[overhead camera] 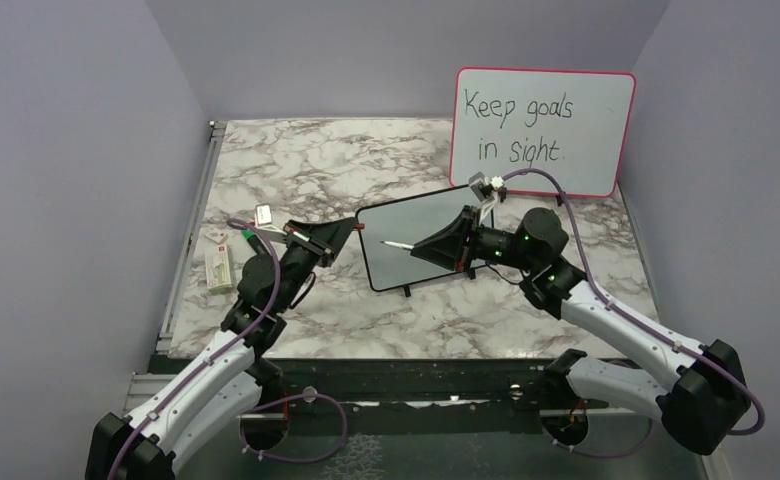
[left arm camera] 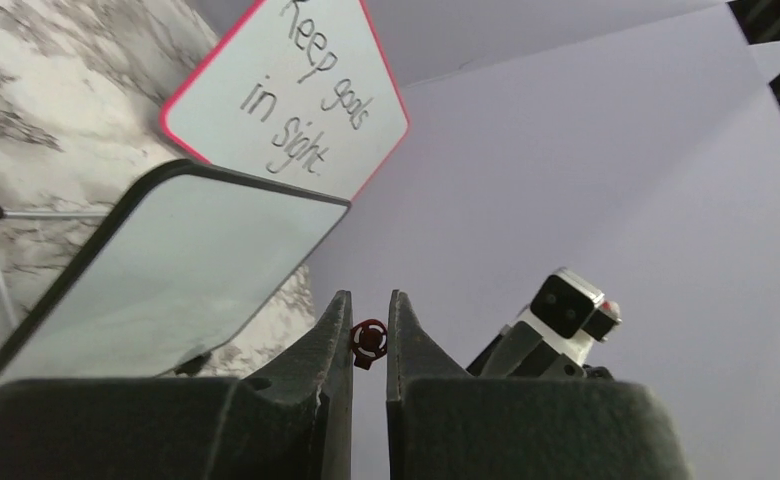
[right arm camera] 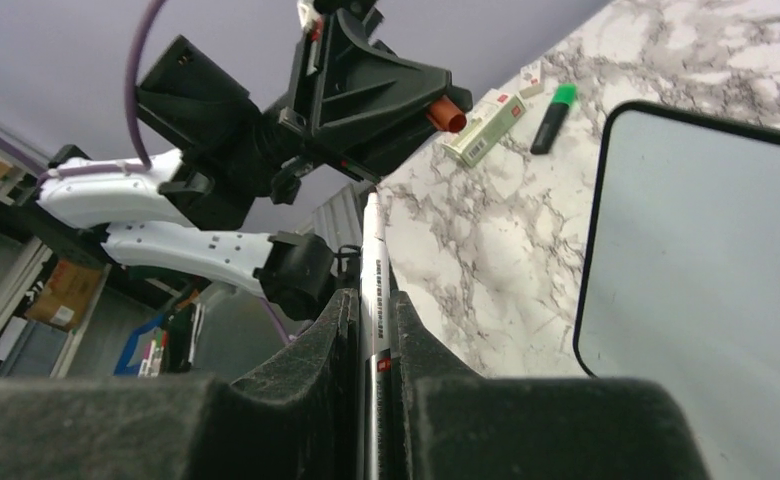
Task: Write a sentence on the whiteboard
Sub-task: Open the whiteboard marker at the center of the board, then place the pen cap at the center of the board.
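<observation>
Black-framed whiteboard (overhead camera: pixel 386 265), left gripper (overhead camera: pixel 351 225) beside left edge

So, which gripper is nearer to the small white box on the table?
Left. The left gripper is between the box and the whiteboard; the right gripper is farther, over the whiteboard.

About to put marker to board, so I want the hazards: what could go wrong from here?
The whiteboard stands propped on thin feet with nothing holding it; pressing the marker on it may push or tip it.
The right pincer grips the marker lengthwise between its fingers, so it might slide back under pressure.
The left pincer, shut on the red cap, sits close to the board's left edge and could bump it.
</observation>
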`<action>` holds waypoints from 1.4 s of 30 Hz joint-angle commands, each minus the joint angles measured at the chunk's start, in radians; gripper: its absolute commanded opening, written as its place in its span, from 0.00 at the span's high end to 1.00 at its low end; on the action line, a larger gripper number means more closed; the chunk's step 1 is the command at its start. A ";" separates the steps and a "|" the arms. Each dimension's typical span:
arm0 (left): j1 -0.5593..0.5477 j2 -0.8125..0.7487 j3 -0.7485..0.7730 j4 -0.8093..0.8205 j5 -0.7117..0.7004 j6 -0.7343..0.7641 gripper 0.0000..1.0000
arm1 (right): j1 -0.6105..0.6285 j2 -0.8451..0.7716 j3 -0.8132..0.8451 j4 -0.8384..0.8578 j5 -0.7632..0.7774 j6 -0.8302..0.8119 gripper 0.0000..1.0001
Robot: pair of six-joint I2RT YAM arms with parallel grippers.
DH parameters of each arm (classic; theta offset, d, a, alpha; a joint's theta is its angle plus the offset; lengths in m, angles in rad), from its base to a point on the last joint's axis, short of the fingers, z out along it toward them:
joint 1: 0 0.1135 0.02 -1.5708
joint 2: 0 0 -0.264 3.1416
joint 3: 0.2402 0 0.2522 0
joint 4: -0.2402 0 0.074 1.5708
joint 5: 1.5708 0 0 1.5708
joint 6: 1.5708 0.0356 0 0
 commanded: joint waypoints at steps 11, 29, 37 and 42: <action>0.005 0.139 0.365 -0.637 -0.196 0.629 1.00 | -0.001 -0.107 0.175 -0.618 0.280 -0.418 1.00; 0.122 0.496 0.599 -0.932 -0.089 0.872 1.00 | -0.002 -0.216 0.163 -0.715 0.505 -0.586 0.99; 0.243 0.693 0.625 -0.936 -0.003 0.935 1.00 | -0.002 -0.252 0.145 -0.720 0.542 -0.601 1.00; 0.309 0.872 0.708 -0.943 0.020 0.969 1.00 | -0.002 -0.264 0.137 -0.715 0.563 -0.608 1.00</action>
